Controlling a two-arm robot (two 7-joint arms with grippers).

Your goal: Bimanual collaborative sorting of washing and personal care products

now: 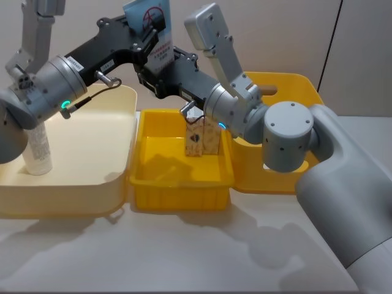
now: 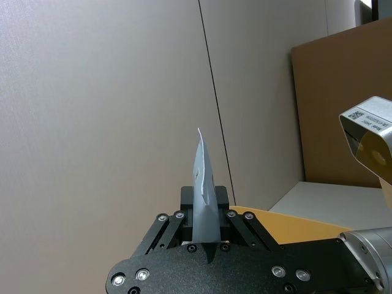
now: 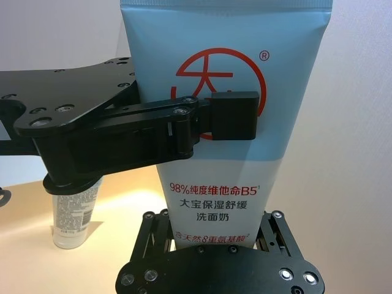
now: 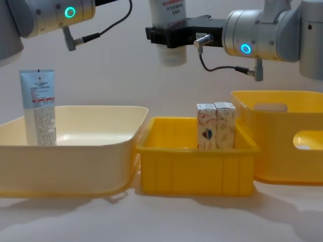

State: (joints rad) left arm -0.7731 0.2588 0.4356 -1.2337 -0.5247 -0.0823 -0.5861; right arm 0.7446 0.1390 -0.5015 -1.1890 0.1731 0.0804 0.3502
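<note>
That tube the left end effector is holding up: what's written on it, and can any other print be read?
Held tube, red ring logo: "大", "®" beside it.
Red line: "98%纯度维他命B5".
Dark lines: "大宝保湿舒缓", "洗面奶".
Lowest red line: partly hidden, unreadable.
Standing tube in the cream bin: print too small.
Cartons: patterns, nothing readable.
Left end effector grips the held tube; right end effector is closing on it.

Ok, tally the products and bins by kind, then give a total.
Tubes: 2, one held in the air by the left gripper, one standing in the cream bin.
Cartons: 2, side by side in the small yellow bin.
Bins: 3, cream, small yellow, large yellow.
Total: 7.
</note>
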